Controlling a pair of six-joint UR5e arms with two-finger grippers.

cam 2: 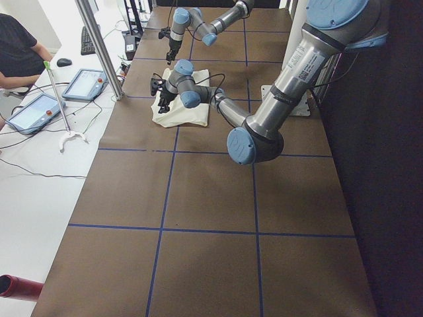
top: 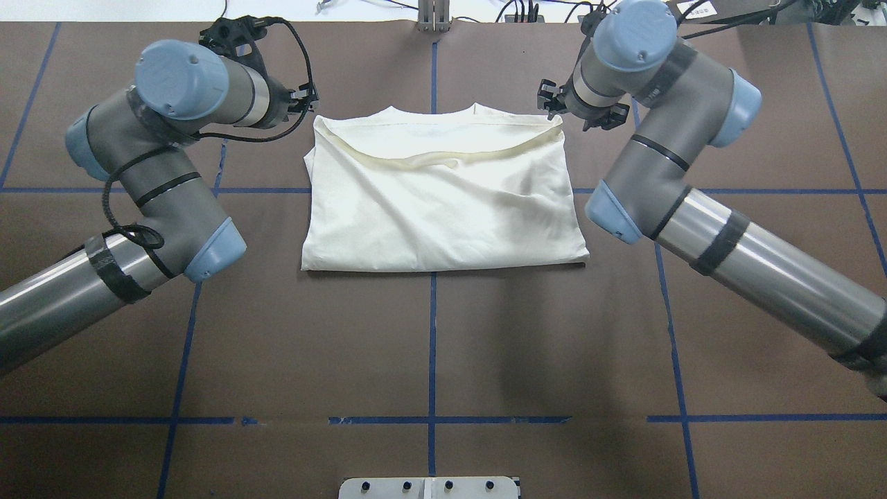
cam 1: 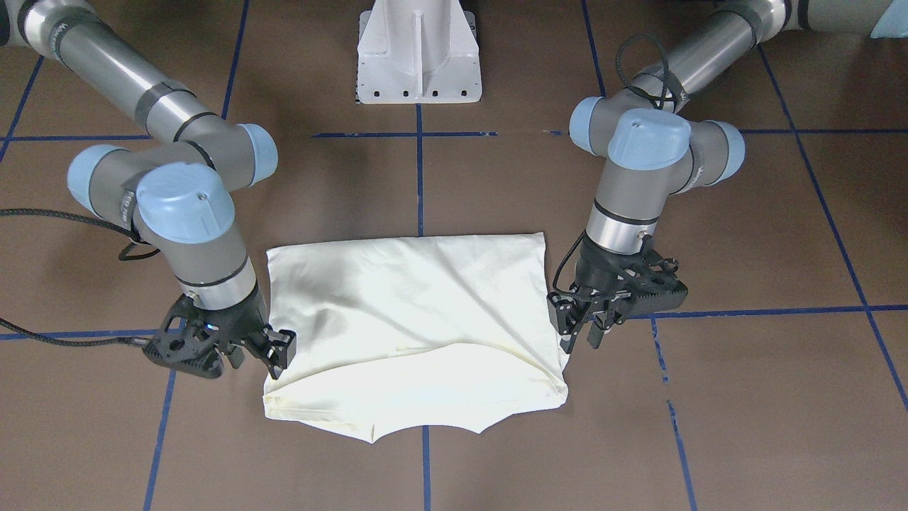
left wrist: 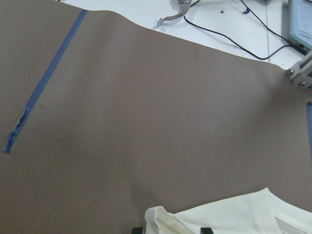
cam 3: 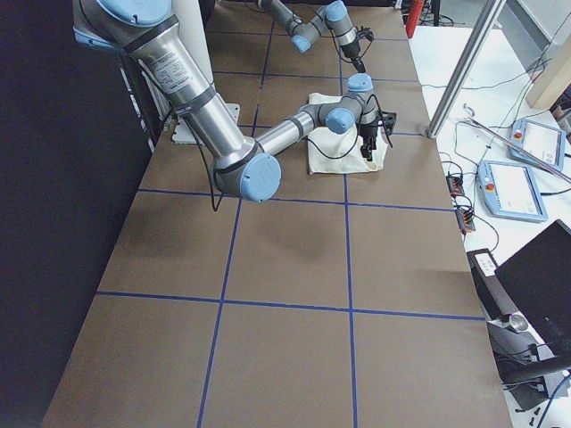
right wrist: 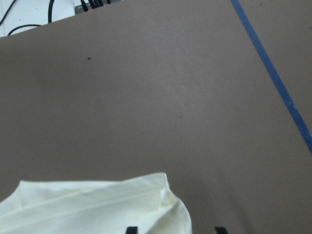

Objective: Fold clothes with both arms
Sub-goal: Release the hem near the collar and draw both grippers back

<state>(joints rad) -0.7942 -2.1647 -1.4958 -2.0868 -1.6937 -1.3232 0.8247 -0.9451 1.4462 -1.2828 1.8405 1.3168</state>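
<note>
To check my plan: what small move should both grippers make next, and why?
Probably lift both straight up. The shirt lies folded in half, and the left gripper and right gripper sit open at its far corners, apparently holding nothing.

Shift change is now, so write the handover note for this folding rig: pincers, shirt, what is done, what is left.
Left pincer: looks open, at the far left corner of the shirt, gripping nothing.
Right pincer: looks open, at the far right corner, gripping nothing.
Shirt: plain side up on the table, folded in half, crease toward the robot, hem laid by the collar. No sleeves show.
Done: the half fold.
Left: probably one more fold to make a smaller bundle; some wrinkles remain.
</note>
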